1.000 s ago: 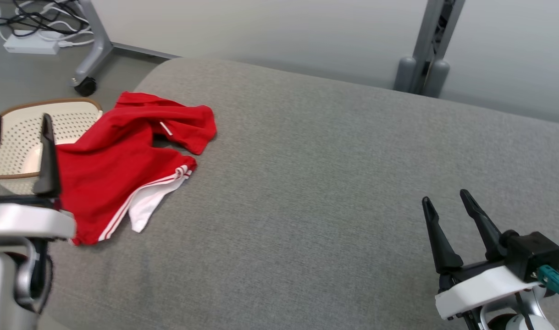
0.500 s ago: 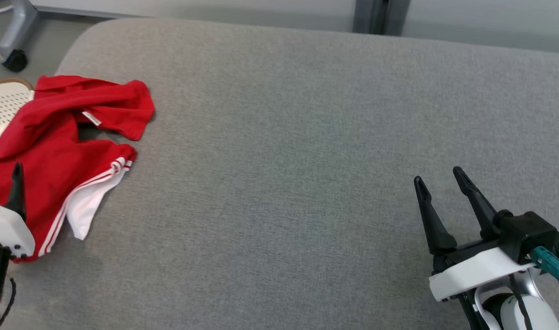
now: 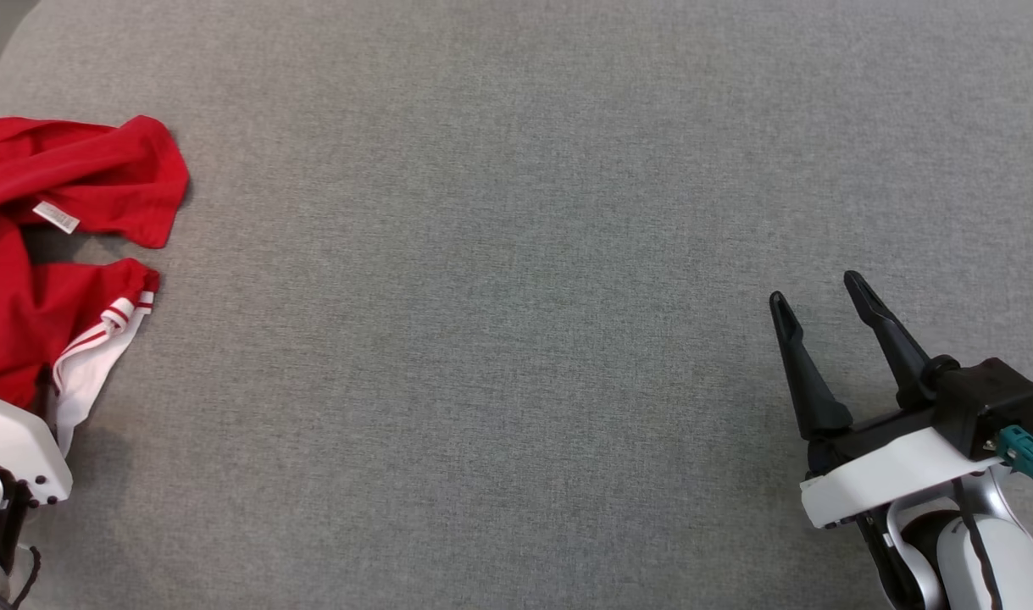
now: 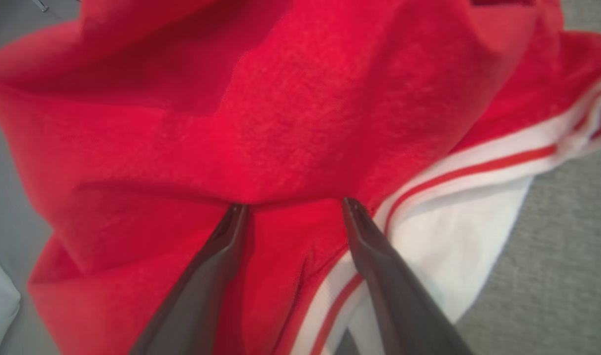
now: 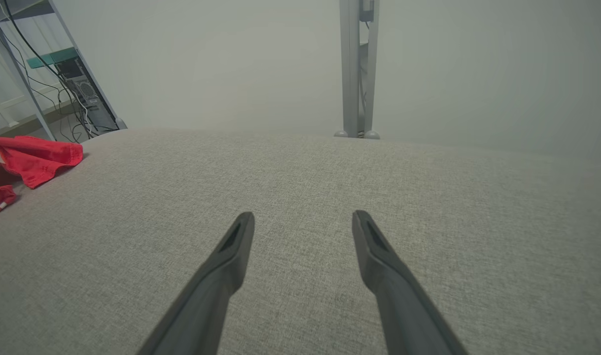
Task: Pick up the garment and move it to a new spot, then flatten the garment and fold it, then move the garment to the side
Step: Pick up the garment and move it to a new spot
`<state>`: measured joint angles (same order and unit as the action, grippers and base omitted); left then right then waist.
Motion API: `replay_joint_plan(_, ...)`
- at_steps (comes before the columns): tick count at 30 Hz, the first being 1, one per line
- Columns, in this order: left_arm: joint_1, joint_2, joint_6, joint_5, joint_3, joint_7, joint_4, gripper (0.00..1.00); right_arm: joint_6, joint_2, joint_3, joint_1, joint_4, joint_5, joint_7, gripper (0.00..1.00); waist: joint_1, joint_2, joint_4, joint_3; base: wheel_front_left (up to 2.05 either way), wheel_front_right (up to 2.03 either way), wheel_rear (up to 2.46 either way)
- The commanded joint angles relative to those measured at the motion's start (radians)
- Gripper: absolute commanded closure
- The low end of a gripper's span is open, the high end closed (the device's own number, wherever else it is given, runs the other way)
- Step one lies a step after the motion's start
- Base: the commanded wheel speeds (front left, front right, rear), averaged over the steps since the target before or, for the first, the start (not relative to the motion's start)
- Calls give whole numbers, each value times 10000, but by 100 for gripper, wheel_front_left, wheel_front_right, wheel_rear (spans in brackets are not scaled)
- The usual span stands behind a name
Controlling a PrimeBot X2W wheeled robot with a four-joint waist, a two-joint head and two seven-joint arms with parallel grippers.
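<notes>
The garment (image 3: 50,254), red with white stripes and a white panel, lies crumpled at the left edge of the grey cushioned surface (image 3: 499,254). In the left wrist view the garment (image 4: 280,113) fills the frame, and my left gripper (image 4: 293,209) stands open with its fingertips right at a red fold, nothing between them. Its white wrist housing (image 3: 12,445) shows at the lower left of the head view. My right gripper (image 3: 815,294) is open and empty over bare fabric at the lower right. From the right wrist view the garment (image 5: 29,158) lies far left of the right gripper (image 5: 304,222).
Beyond the far edge of the cushioned surface (image 5: 300,197) stand a grey post (image 5: 358,69) against a pale wall and a metal rack with cables (image 5: 68,84) at the back left.
The head camera has tilted down and turned, so the garment slid to the left edge of the view. The left gripper's fingers have dropped to the garment and still show partly in that view; the right gripper stays open.
</notes>
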<state>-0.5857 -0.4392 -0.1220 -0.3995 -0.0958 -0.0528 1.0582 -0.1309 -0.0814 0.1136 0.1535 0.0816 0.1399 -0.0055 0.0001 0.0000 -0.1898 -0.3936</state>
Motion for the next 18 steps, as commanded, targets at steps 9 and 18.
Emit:
replay_joint_plan(9, -857, -281, 278, 273, -152, -1747, 31, 100, 1, -5, -386, -81, 71, 30, -201, 0, -1, 0, -2, 102, 0, 0, 0)
replay_joint_plan(18, -309, -321, 992, 1014, 452, -2092, -4394, 100, 1, 118, -411, -221, -124, 186, -388, 0, -1, 0, -270, 951, 0, 0, 0)
